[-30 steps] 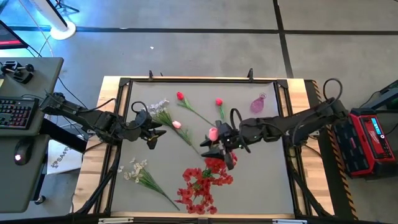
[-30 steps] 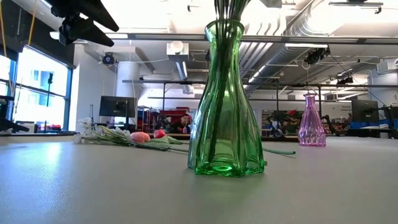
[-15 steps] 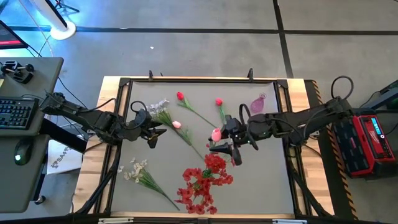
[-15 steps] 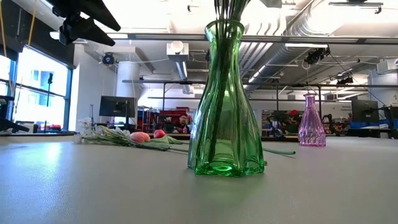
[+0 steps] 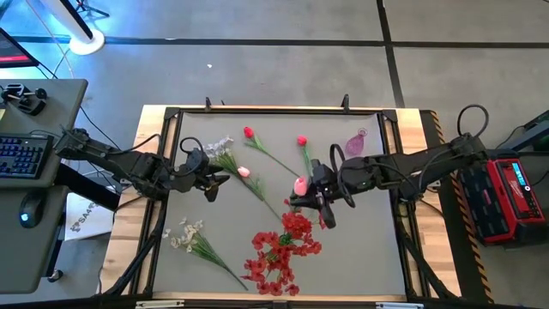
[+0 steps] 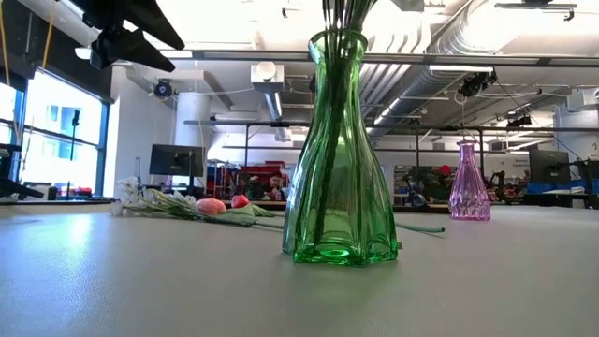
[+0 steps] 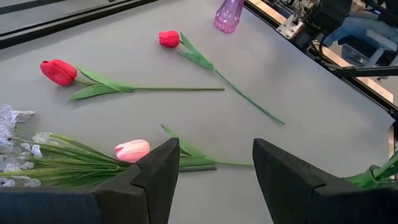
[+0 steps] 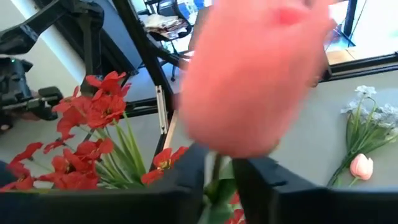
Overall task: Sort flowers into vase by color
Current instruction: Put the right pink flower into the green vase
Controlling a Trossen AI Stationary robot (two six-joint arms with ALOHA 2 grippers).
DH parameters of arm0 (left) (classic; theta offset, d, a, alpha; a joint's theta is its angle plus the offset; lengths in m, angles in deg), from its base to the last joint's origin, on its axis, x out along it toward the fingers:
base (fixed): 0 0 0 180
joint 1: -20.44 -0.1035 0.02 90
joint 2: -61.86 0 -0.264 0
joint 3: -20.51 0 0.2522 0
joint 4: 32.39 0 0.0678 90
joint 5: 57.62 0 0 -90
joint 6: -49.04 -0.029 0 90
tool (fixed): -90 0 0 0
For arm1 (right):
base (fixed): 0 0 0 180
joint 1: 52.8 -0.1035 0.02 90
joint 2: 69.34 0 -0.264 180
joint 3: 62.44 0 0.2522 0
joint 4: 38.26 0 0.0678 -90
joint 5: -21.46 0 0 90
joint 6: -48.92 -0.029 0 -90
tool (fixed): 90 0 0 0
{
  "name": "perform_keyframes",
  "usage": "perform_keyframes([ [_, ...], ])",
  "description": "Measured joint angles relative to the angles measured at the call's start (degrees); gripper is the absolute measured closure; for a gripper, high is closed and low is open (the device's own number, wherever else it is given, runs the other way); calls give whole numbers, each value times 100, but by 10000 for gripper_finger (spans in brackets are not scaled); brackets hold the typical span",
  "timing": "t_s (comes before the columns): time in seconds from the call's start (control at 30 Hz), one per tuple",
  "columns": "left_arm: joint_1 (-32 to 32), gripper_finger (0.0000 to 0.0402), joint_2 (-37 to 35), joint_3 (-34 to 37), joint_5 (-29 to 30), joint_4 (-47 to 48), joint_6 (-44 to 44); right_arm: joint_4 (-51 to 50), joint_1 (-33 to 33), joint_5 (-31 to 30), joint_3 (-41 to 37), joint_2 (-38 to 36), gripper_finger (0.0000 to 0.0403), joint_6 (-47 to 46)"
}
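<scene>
Since a second ago my right gripper (image 5: pixel 314 199), closing on the pink tulip below its bud (image 5: pixel 300 184), shifted right; its thin stem could slip mid-carry.

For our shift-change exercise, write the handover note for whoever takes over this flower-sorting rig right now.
Right gripper: closing on the stem below a pink bud, above mid-table.
Left gripper: open, empty, raised over the table's left part.
Done: red blossoms stand in the green vase.
Left: the pink vase is empty. Lying loose: two red buds, another pink bud, white sprays.
</scene>
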Motion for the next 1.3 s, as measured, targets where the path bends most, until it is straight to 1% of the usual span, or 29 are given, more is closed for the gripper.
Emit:
perform_keyframes([
  [0.03, 0, 208, 2, 0, 0, -2, 0, 0, -2, 27, 0, 0, 376, 31],
  [0.07, 0, 208, 2, 0, 0, 0, 0, 0, -2, 74, 0, 0, 389, 96],
  [0.1, 0, 208, 2, 0, 0, 0, 3, 9, -2, 107, 0, 0, 394, 135],
  [0.2, 0, 208, 1, 0, 13, 0, -2, 24, -3, 168, 0, 0, 390, 184],
  [0.3, -2, 208, 2, 0, 136, 0, -6, 76, -2, 241, 0, 33, 399, 319],
  [0.4, -39, 208, 2, 0, 239, 2, -6, 141, -2, 385, 0, 87, 399, 331],
  [0.5, -111, 208, 2, 0, 240, -1, -7, 208, -4, 513, 2, 191, 401, 439],
  [0.7, -221, 208, 2, 0, 238, -14, -4, 282, -5, 994, 2, 511, 402, 506],
  [0.9, -223, 208, 2, 0, 234, -22, -4, 282, -4, 1218, 2, 672, 402, 584],
  [1.03, -221, 208, 2, 0, 234, -22, -2, 284, -6, 1244, 2, 675, 402, 608],
  [1.1, -221, 208, 2, 0, 234, -22, -3, 335, -6, 1247, 2, 675, 398, 578],
  [1.17, -221, 208, 2, 0, 234, -24, 27, 484, -4, 1268, 0, 660, 384, 360],
  [1.23, -221, 208, 2, 0, 232, -27, 99, 567, 44, 1331, 0, 599, 360, -6],
  [1.3, -221, 208, 8, 0, 234, -39, 99, 581, 93, 1454, 0, 531, 325, -373],
])
